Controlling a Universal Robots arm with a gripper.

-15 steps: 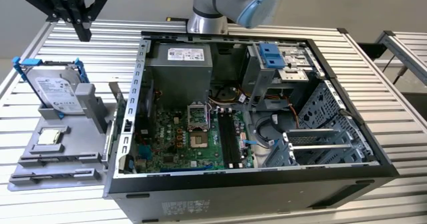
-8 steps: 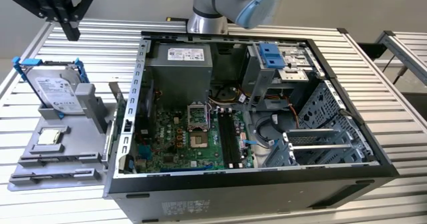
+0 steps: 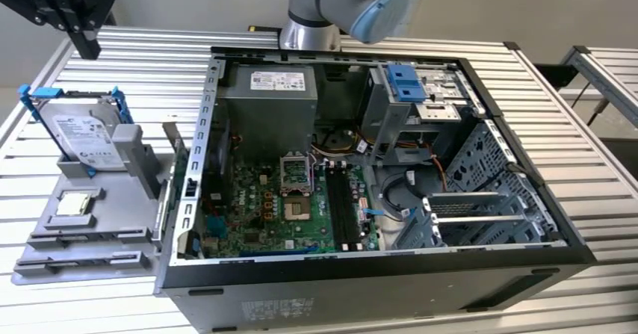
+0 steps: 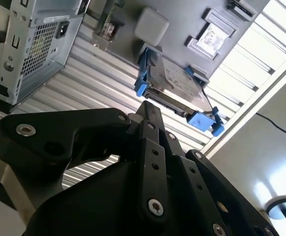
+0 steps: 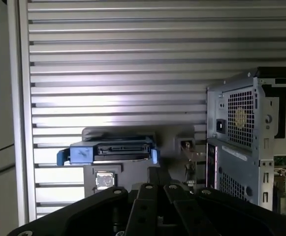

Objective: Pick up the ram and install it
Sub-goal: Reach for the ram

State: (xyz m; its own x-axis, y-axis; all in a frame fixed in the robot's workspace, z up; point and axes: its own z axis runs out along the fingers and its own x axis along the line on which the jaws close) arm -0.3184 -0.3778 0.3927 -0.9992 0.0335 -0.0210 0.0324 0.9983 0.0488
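The pincer (image 3: 90, 48) hangs above the ribbed table (image 3: 140, 72), its fingers pressed together with nothing between them. Near it, a hard drive (image 3: 85, 132) stands upright in the grey fixture (image 3: 40, 274), beside the open computer case (image 3: 399, 263). Where the ram is, and which way its long axis runs, cannot be told.

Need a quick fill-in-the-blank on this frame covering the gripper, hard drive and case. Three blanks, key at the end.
1. In the exterior view the gripper hangs above the table, nearest the ___ with blue brackets.
2. The hard drive stands in the gray tray, on the exterior view's ___ of the computer case.
3. The small square processor chip lies ___ on that tray.
Missing words: hard drive; left; flat.
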